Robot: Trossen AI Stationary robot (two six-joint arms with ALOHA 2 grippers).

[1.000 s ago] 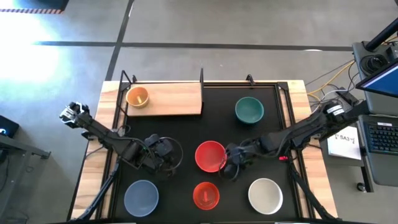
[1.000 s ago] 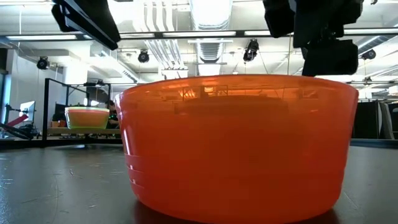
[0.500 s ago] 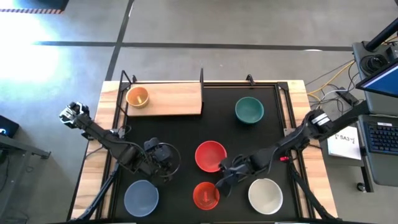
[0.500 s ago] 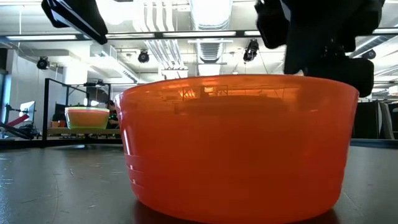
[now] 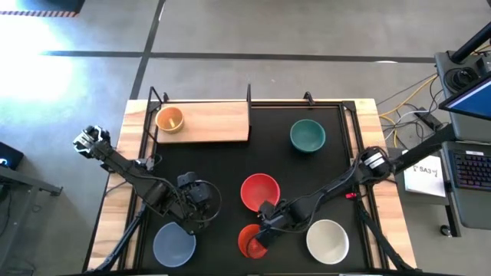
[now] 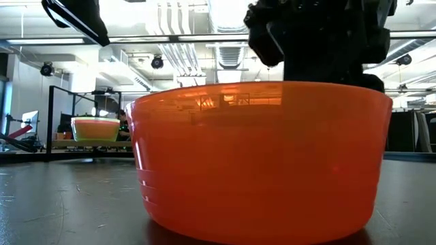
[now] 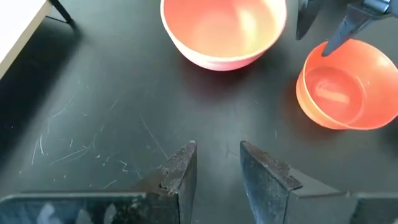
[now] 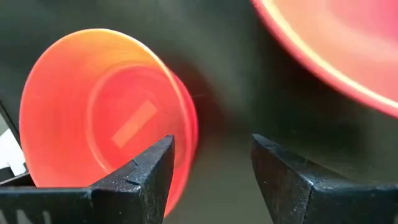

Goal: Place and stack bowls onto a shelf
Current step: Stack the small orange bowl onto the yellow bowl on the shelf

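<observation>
The orange-red bowl stands on the black mat near the near edge and fills the low view. My right gripper hangs open over its far rim, which lies in the gap ahead of the fingers. My left gripper hovers open over bare mat, left of the red bowl and far of the grey-blue bowl. On the mat also stand the white bowl and the teal bowl. A yellow bowl sits on the pale wood shelf. My right gripper comes slanting down from the table's right at the orange-red bowl's far rim. One finger is above the bowl and the other is outside it. I cannot tell whether either finger touches the rim. The bowl rests on the mat.
The black mat has free room between the shelf and the red bowl. The shelf board has free room right of the yellow bowl, and thin black posts stand at its edges. A desk with a keyboard is beyond the table's right edge.
My right gripper has moved from the red bowl's right side toward the near edge and leftward, coming down over the orange-red bowl's far rim. My left gripper has drifted slightly toward the near edge. No bowl has moved.
</observation>
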